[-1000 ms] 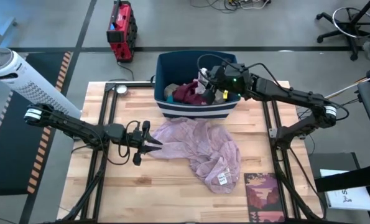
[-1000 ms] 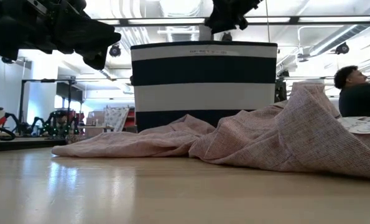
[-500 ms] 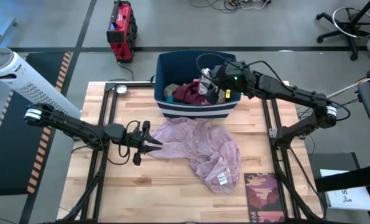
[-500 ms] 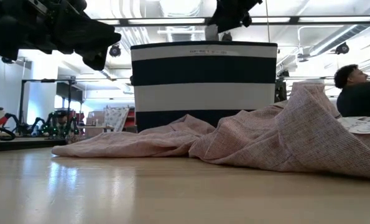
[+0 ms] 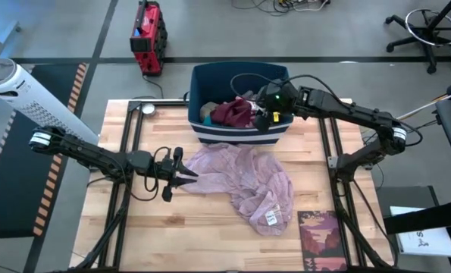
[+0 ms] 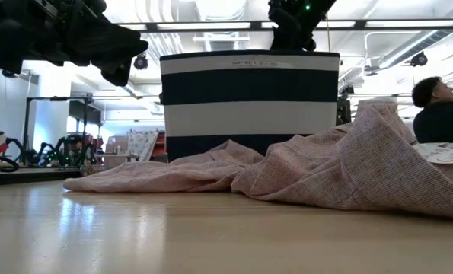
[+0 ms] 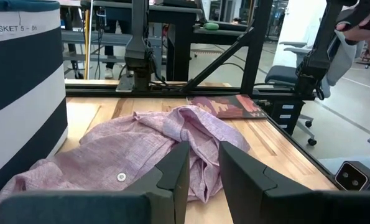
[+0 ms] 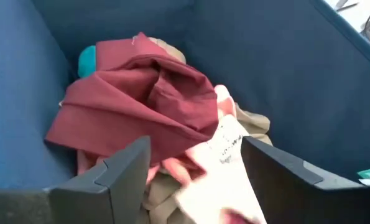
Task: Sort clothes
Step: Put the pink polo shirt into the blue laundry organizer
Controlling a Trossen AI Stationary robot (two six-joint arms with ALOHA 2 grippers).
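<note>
While most clothes [image 8: 141, 106] are sitting in the bin [image 5: 204, 121], I'm hovering my released right pincer [image 8: 191, 180] over them; the mauve garment [image 5: 244, 178] is lying on the bench [image 5: 210, 235] beside my released left pincer [image 5: 181, 174].

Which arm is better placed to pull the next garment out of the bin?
Right. The right gripper hangs open inside the bin, just above the maroon garment. The left gripper sits beside the pink shirt.
</note>
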